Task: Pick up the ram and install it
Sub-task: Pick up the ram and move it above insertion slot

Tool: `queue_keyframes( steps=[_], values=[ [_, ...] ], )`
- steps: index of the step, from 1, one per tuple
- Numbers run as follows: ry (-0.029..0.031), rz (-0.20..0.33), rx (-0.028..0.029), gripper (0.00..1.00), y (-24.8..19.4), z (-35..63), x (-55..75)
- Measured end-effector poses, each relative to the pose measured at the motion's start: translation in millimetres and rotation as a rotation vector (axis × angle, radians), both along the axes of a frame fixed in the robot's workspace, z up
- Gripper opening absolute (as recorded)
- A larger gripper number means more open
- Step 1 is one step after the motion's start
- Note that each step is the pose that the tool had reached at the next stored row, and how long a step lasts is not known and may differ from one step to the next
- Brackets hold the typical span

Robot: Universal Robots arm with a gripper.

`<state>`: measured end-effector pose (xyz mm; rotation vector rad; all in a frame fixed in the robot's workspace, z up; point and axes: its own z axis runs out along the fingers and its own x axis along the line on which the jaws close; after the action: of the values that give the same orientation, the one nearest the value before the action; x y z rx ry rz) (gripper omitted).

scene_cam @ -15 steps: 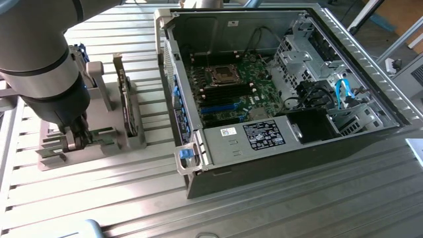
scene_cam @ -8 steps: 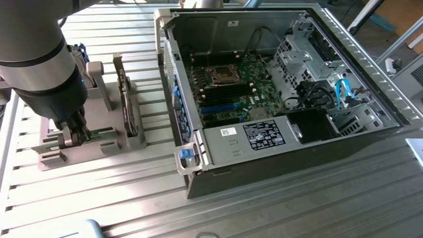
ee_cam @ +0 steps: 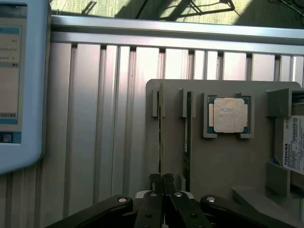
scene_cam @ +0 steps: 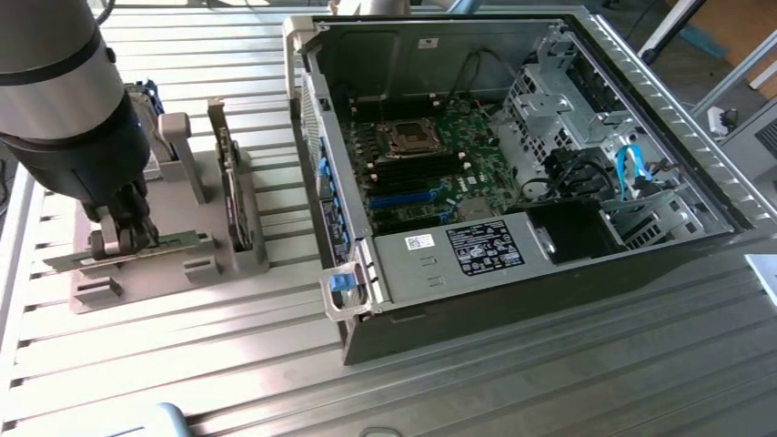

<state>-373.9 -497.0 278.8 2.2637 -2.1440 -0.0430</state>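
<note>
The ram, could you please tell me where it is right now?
The ram is held on edge above the gray holder tray at the exterior view's left, beside the open computer case, with the gripper shut on it.

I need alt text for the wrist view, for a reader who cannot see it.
The gripper is shut on the ram, a thin stick held on edge above a slotted holder. A second stick, a silver processor chip and a hard drive sit in the same holder.
</note>
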Motion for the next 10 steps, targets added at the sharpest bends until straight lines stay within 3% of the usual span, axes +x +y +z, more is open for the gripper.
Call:
queue_keyframes(
  steps=[10],
  values=[
    [0.0000,-0.004,0.0000,0.12,0.0,35.9,0.3]
  ],
)
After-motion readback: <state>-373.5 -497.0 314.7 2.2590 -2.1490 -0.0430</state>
